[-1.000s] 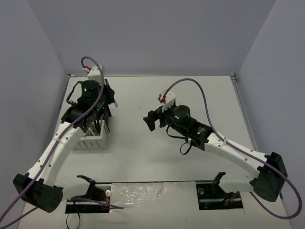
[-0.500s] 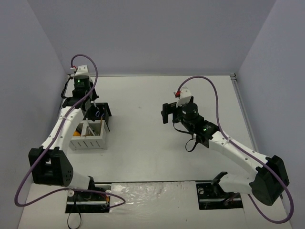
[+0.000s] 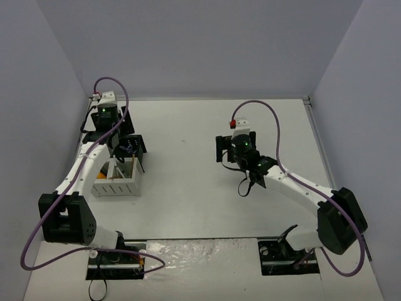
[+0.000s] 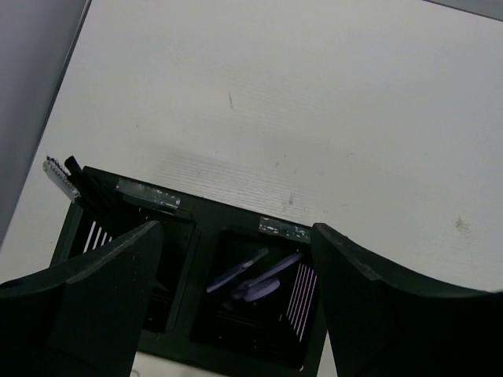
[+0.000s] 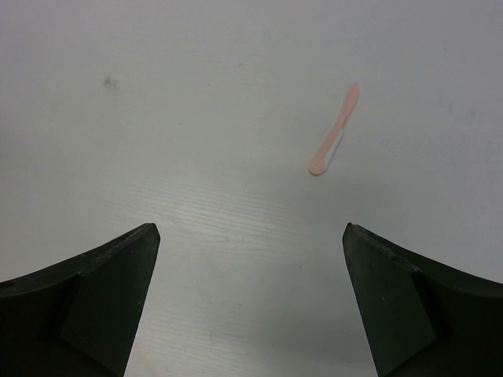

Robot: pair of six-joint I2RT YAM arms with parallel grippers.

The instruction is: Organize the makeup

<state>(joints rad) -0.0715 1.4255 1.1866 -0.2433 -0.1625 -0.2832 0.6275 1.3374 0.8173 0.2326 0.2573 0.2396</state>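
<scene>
In the left wrist view my left gripper (image 4: 236,302) stands open right above a black compartment of the organizer (image 4: 236,224). Purple tools (image 4: 255,275) lie loose inside that compartment, touching neither finger. A black comb-like tool (image 4: 64,174) sticks out at the box's far left corner. From above, the left gripper (image 3: 123,145) hangs over the box's black half (image 3: 139,144). My right gripper (image 5: 249,229) is open and empty over bare table. A slim pink tool (image 5: 334,133) lies flat beyond it, slightly right. The top view does not show the pink tool; the right gripper (image 3: 229,150) sits mid-table.
The organizer's white half (image 3: 119,186) holds tan sticks (image 3: 117,170) and stands by the left wall (image 3: 62,125). The back wall runs along the table's far edge (image 3: 200,98). Both arm bases sit at the near edge.
My left gripper has opened over the black compartment, and its arm pulled back toward the left wall. The right arm swung right and toward the back, still open.
</scene>
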